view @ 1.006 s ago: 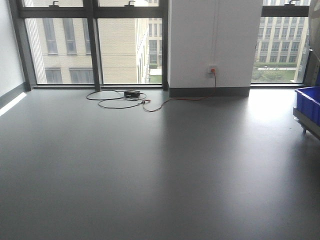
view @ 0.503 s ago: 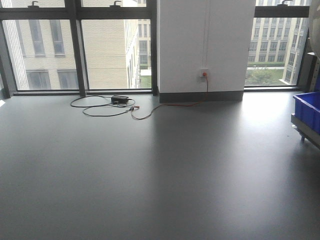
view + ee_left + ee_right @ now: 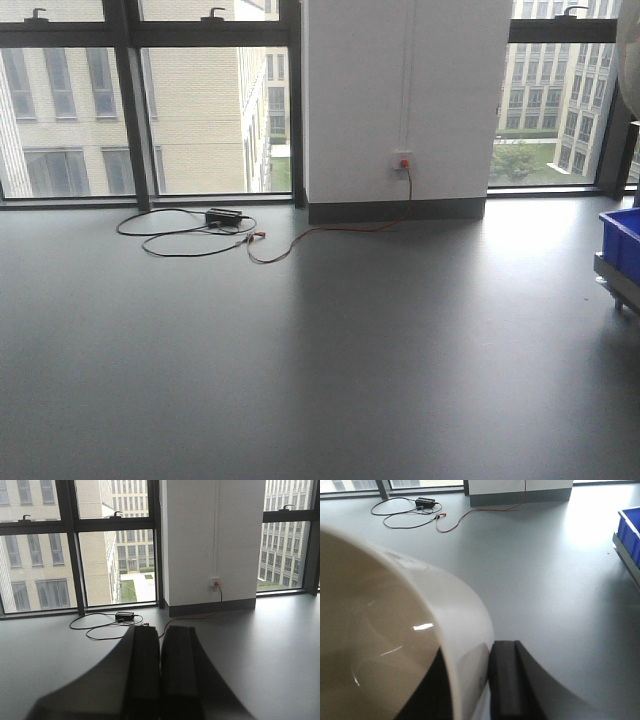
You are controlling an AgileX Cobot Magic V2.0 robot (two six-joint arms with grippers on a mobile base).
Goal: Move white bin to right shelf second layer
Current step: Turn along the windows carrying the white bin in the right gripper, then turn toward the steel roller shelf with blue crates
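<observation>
Two tools: left tool (image 3: pixel 161 680) closed, right tool (image 3: pixel 470 680) gripping white bin (image 3: pixel 395 630); crate (image 3: pixel 625 240) at right.

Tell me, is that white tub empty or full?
Looks empty: the white bin shows only bare glossy inside; part lies outside the frame.

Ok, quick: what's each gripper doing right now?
Left gripper: closed, nothing in it.
Right gripper: closed on the wall of the white bin.
</observation>
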